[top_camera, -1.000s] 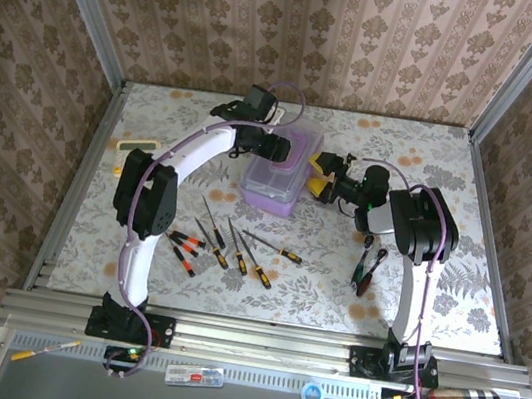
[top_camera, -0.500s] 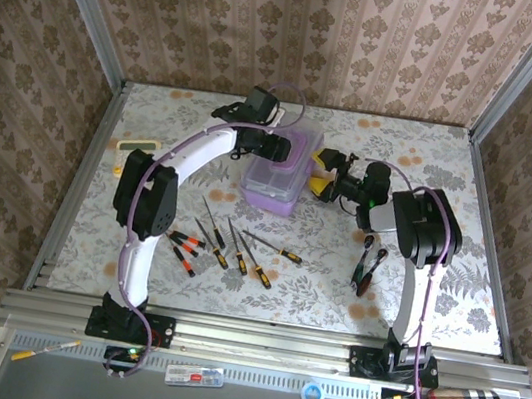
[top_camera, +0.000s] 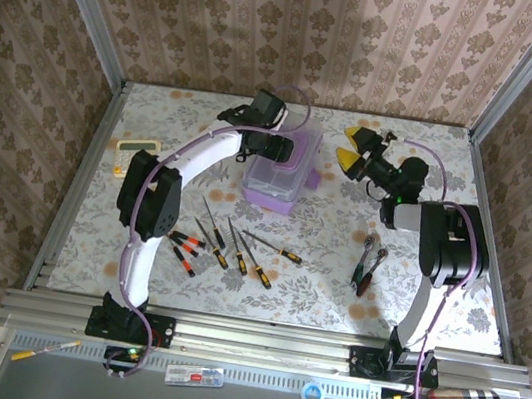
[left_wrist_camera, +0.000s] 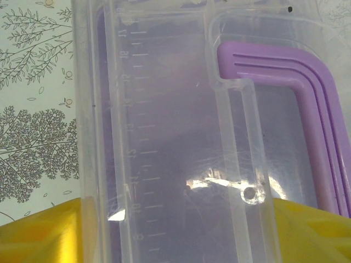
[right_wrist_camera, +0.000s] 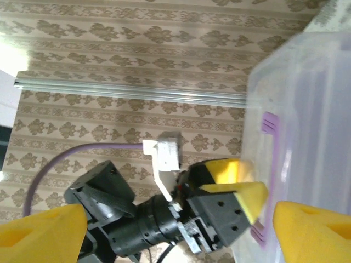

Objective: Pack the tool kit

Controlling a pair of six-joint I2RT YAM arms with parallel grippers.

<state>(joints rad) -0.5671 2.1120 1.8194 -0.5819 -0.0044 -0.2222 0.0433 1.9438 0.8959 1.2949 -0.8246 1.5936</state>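
Your right gripper [top_camera: 353, 146] has just swung off the tool kit [top_camera: 285, 172]. A second ago it sat just beside the box's right side. Now it hangs nearer the far edge of the worktop [top_camera: 179, 110], apart from the box, its fingers [right_wrist_camera: 44, 230] spread with nothing between them. The box has not shifted and sits toward the far edge, about midway across.

Your left gripper [right_wrist_camera: 252, 178] stays at the box's left side. Its fingers [left_wrist_camera: 38, 233] stand apart on either side of the clear lid [left_wrist_camera: 164, 137] with its purple handle [left_wrist_camera: 307, 87], but you cannot tell whether they press on it.

So your right arm looks free to fetch tools, and nothing is packed yet. The screwdrivers [top_camera: 229, 242] lie scattered toward the near edge, left of the middle, and the pliers [top_camera: 368, 261] lie toward the right edge. The lid appears to cover the box, so opening it probably comes first.
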